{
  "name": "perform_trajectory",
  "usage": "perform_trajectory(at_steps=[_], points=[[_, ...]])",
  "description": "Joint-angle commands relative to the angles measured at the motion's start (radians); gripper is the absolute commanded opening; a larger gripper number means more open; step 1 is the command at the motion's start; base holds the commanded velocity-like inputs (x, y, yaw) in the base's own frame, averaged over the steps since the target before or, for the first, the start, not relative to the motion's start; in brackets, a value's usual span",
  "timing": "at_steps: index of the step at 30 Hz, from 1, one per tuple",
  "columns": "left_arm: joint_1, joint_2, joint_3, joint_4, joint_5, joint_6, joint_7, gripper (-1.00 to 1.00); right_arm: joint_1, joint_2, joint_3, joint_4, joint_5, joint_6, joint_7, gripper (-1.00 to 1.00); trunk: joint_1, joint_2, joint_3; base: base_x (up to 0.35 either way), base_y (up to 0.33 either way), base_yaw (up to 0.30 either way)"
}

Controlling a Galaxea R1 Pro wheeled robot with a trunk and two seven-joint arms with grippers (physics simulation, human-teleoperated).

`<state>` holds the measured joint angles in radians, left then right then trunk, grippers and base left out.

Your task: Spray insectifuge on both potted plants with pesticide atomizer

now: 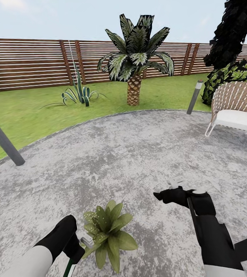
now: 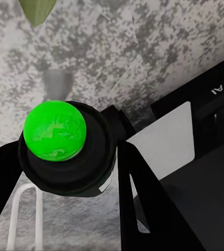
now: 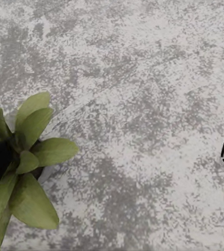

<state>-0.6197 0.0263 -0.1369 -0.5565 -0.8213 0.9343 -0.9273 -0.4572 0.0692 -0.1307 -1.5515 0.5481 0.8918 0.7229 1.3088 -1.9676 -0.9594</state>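
One potted plant (image 1: 108, 231), a low rosette of broad green leaves, stands on the grey paving just in front of me; it also shows in the right wrist view (image 3: 33, 157). My left gripper (image 1: 75, 246) hangs right beside it, shut on the pesticide atomizer (image 2: 65, 151), a dark bottle whose round button top glows green (image 2: 54, 130). Its small grey nozzle (image 1: 87, 241) points at the leaves and nearly touches them. My right gripper (image 1: 169, 190) hovers over bare paving to the plant's right, open and holding nothing.
Grey bollards stand at the left (image 1: 2, 140) and back right (image 1: 194, 98). A tan wicker chair (image 1: 237, 107) with a white seat is at the right. Past the paving lie lawn, a spiky agave (image 1: 79, 94), a palm (image 1: 134, 77), a dark bush (image 1: 231, 77) and the slat fence (image 1: 31, 63).
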Motion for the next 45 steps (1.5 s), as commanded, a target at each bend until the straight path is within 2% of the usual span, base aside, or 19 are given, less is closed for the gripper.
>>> perform_trajectory(at_steps=[1,5,10,12,30,38,45], points=[[-0.001,0.001,-0.003,-0.002,-0.008,0.004,-0.010,-1.00,0.000,0.012,0.000,-0.001,0.011,0.003,0.010,1.00,0.000,0.000,-0.001,0.000,0.000,-0.016],[-0.001,0.000,-0.001,-0.003,-0.008,0.006,-0.011,-1.00,0.001,0.035,0.006,0.000,0.012,0.003,0.011,1.00,0.000,0.000,-0.001,0.000,0.000,-0.114],[-0.002,0.001,0.001,-0.006,-0.008,0.007,-0.011,-1.00,0.002,0.044,0.056,0.016,0.012,0.002,0.014,1.00,0.000,0.000,-0.001,-0.022,0.008,-0.204],[-0.002,0.001,0.003,-0.008,-0.007,0.007,-0.011,-1.00,0.002,0.045,0.063,0.024,0.012,0.001,0.015,1.00,0.000,0.000,-0.001,-0.126,0.102,-0.073],[-0.002,0.002,0.011,-0.010,-0.007,0.007,-0.011,-1.00,0.003,0.046,0.069,0.031,0.012,0.000,0.015,1.00,0.000,0.000,-0.001,-0.035,0.042,-0.007],[-0.009,0.004,0.010,-0.010,-0.006,0.009,-0.017,-1.00,0.008,0.055,0.071,0.031,0.012,0.000,0.015,1.00,0.000,0.000,-0.001,0.000,0.005,-0.051],[-0.019,0.000,0.002,-0.016,-0.004,0.033,-0.062,-1.00,0.016,0.055,0.108,0.031,0.012,0.000,0.015,1.00,0.000,0.000,-0.001,0.000,0.000,-0.166]])
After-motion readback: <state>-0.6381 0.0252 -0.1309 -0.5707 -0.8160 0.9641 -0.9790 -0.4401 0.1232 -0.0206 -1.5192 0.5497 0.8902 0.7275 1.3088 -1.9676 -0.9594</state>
